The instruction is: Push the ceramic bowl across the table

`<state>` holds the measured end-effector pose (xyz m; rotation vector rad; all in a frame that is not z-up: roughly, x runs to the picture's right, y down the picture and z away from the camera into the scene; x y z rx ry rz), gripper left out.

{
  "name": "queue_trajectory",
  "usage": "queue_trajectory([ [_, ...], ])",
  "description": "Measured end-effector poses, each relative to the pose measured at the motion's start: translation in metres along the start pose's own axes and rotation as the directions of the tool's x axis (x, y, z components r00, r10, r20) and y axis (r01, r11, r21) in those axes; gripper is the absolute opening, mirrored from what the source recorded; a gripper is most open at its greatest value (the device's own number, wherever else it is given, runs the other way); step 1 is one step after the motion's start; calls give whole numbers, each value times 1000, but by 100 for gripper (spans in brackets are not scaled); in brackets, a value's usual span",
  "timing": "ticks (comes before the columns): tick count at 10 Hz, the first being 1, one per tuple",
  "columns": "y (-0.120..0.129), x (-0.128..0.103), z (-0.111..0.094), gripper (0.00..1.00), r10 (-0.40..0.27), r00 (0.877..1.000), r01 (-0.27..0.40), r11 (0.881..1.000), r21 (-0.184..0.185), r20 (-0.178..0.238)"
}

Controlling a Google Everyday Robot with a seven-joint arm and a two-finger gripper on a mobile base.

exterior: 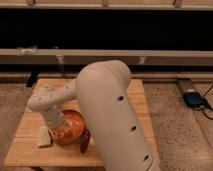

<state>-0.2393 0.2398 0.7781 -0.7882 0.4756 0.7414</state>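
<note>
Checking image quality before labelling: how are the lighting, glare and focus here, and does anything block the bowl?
Camera view: soft and slightly blurry overall; dark band behind the light wooden plank table; bright highlights on the glossy orange-red ceramic bowl; the gripper sits over the bowl's left edge, and the big cream arm only edges the bowl's upper-right rim.
</note>
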Motion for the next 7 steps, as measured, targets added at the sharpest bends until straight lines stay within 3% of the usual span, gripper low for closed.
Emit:
queue_trajectory([
  [3,-9,-1,-12,65,8,1000,-7,998,-57,16],
  [5,-37,-5,-34,65,50,997,-41,989,-144,55],
  [7,-44,-5,-41,65,58,996,-46,985,-165,66],
])
